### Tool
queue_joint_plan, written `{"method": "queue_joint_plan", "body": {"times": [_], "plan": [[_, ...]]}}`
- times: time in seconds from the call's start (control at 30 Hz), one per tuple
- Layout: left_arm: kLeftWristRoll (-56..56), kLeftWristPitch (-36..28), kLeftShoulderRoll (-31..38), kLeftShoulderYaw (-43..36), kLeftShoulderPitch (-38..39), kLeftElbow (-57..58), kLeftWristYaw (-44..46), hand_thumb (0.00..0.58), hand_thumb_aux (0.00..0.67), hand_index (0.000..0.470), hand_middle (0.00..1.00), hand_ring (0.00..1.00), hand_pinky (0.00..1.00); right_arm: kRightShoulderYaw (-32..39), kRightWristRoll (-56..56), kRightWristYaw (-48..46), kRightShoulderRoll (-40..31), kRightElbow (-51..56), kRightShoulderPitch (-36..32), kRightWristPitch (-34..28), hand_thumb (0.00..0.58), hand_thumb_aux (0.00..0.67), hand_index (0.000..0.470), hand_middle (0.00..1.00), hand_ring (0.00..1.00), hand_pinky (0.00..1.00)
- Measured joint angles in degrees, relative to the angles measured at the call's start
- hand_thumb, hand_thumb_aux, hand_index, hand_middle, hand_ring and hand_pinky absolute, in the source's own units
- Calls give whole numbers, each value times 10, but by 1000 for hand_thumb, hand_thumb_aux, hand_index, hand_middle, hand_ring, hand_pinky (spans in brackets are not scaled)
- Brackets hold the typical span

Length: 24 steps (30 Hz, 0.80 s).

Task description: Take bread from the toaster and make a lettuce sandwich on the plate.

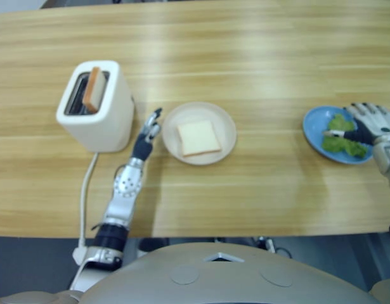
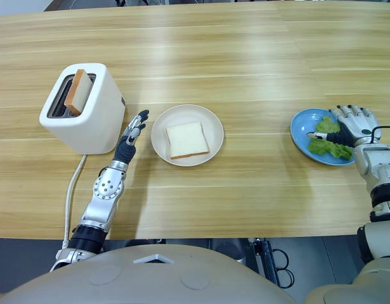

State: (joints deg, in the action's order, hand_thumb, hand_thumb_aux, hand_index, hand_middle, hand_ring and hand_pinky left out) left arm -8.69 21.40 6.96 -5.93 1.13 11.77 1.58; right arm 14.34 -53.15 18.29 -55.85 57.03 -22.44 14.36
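Silver-grey with dark fingers, your left hand (image 2: 132,134) was held well above the table (image 2: 245,63) in the gap between the toaster (image 2: 87,120) and the cream plate (image 2: 207,120). Its fingers were stretched out nearly straight, pointing away from you, and it had hold of nothing. It was just beside the toaster's near corner and a little apart from the plate's rim.

To the left of that hand, the white toaster stood upright with one pale, brown-crusted slice of bread (image 2: 78,90) sticking up out of a slot, and its pale cord (image 2: 71,190) ran back toward the table's near edge. To the right of the hand, the cream plate carried a single white slice (image 2: 187,140) lying flat near its middle.

Well apart, at the far right of the table, your right hand (image 2: 354,123) lay over the far-right side of the blue plate (image 2: 298,133). Its fingers were spread wide, not curled, and the thumb reached across the lettuce (image 2: 328,147). The leaves lay on the blue plate, partly under that hand, and you had not closed on them.
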Motion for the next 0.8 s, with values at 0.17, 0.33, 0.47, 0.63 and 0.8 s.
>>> {"method": "queue_joint_plan", "body": {"times": [0.17, 0.33, 0.47, 0.63, 0.8], "plan": [[-1, 0, 0, 0, 4, 0, -2, 0, 0, 0, 0, 0, 0, 21, 8, 2, 0, 26, -9, 0, 0, 0, 0, 0, 0, 0], [-3, 0, 0, -1, 6, -1, -2, 0, 0, 0, 0, 0, 0, 45, 16, -2, 0, 57, -23, 1, 0, 0, 0, 0, 0, 0], [-3, -1, 0, -1, 11, -1, -2, 0, 0, 0, 0, 0, 0, 61, 20, -5, 0, 83, -23, 2, 0, 0, 0, 0, 0, 0], [-6, -2, 1, -1, 15, -2, -2, 0, 0, 0, 0, 0, 0, 73, 31, -5, 0, 100, -24, 2, 0, 0, 0, 0, 0, 0], [-8, -2, 3, -1, 17, -3, -2, 0, 0, 0, 0, 0, 0, 84, 36, -8, 0, 101, -24, 3, 398, 294, 202, 0, 0, 0]]}}
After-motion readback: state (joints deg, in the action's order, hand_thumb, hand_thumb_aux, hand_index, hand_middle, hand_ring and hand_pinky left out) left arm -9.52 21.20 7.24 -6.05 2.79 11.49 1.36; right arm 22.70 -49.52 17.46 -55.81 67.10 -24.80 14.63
